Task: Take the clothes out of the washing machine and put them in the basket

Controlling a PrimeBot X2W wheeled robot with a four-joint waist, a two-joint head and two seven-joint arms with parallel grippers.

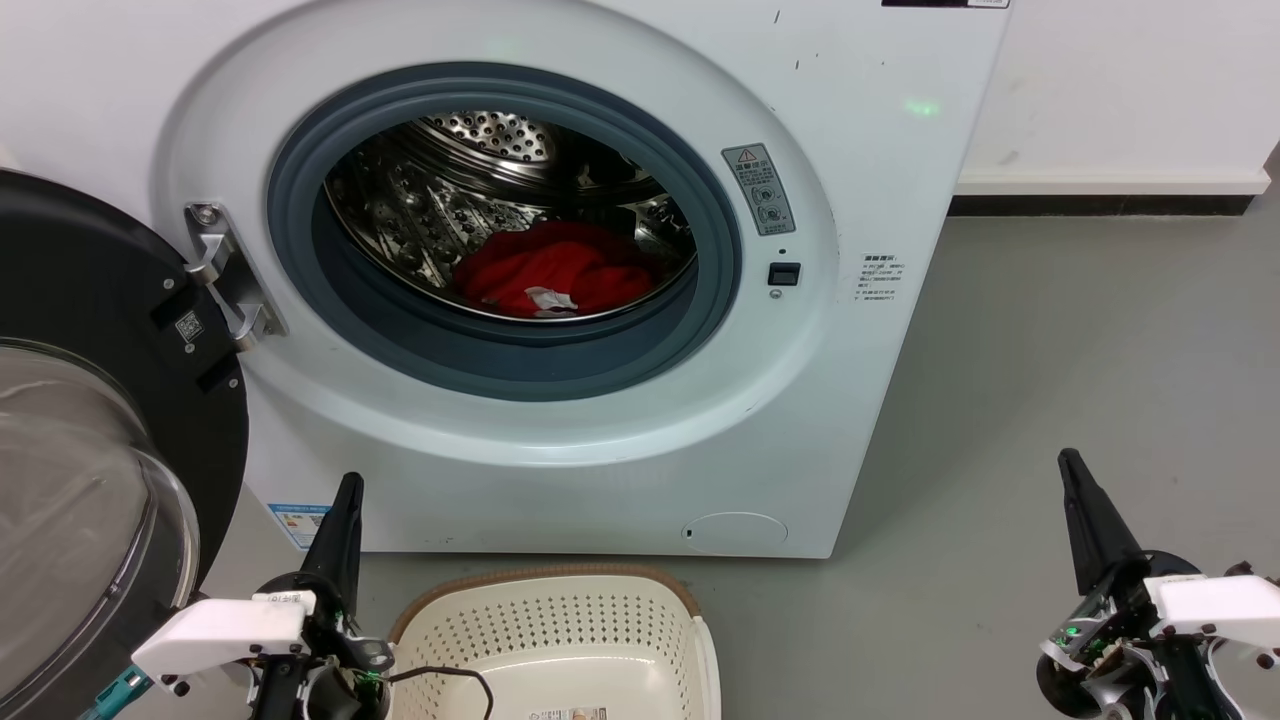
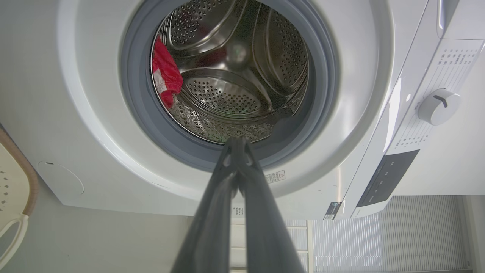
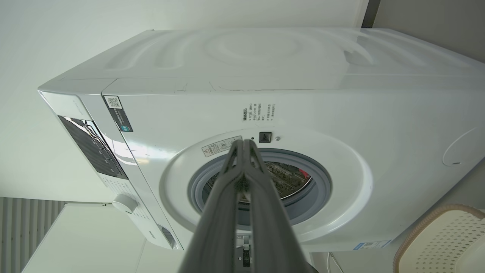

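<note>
Your left hand (image 1: 349,488) sat at the lower left of the head view, its two dark fingers pressed together tip to tip. Your right hand (image 1: 1071,465), at the lower right, was closed the same way, gripping no object. Between them, on the grey floor (image 1: 1050,380) just in front of the washing machine (image 1: 880,420), stood the basket (image 1: 545,580), cream with a brown rim. The clothes (image 1: 550,265), a red heap with one white patch, lay low in the steel drum (image 1: 480,130) behind the grey ring, well apart from both hands. The black-framed door (image 1: 90,300) hung open at the left on its hinge. Each wrist view showed its closed fingers pointing towards the porthole.
</note>
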